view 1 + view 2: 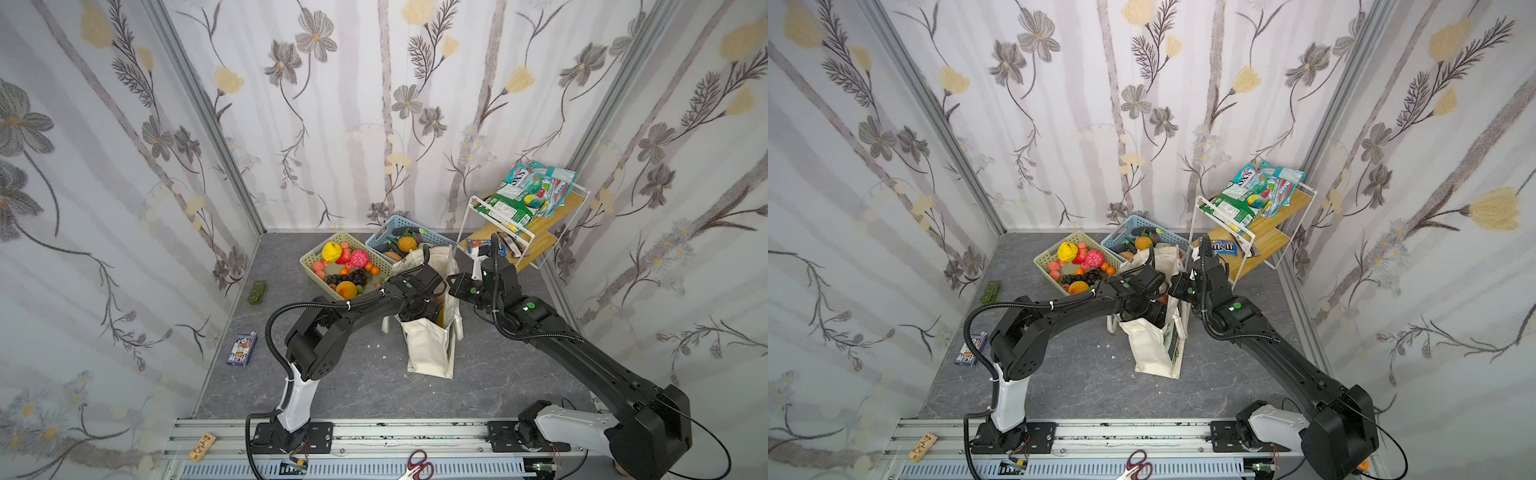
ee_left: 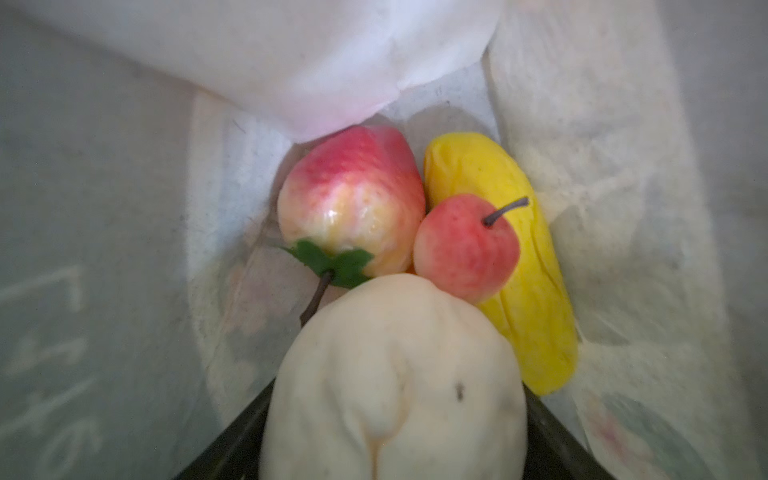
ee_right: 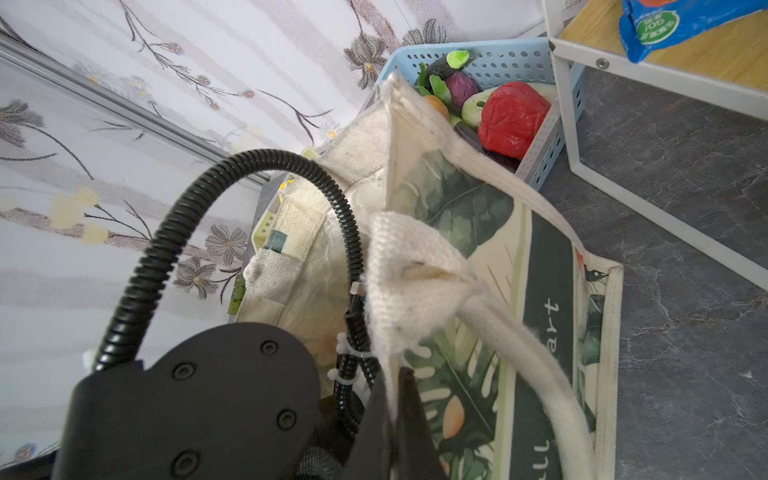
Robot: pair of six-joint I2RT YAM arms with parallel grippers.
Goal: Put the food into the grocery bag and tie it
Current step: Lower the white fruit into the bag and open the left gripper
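Observation:
The grocery bag point(image 1: 428, 349) point(image 1: 1152, 349) stands open in the middle of the floor, cream canvas with leaf print and a dark green panel point(image 3: 544, 266). My left gripper point(image 2: 392, 432) reaches down inside it, its black jaws closed on a beige cauliflower point(image 2: 395, 374). Below it on the bag's bottom lie a red-and-yellow fruit with a green leaf point(image 2: 353, 199), a small red apple point(image 2: 465, 249) and a yellow mango point(image 2: 536, 299). My right gripper point(image 3: 390, 415) point(image 1: 453, 286) is shut on the bag's top rim beside a white handle point(image 3: 540, 374).
Behind the bag a green basket point(image 1: 320, 247) and a blue basket point(image 1: 380, 230) hold more toy fruit and vegetables. A white wire rack point(image 1: 540, 232) with snack packs stands at the back right. A card box point(image 1: 242, 350) and a small green block point(image 1: 257, 293) lie at the left.

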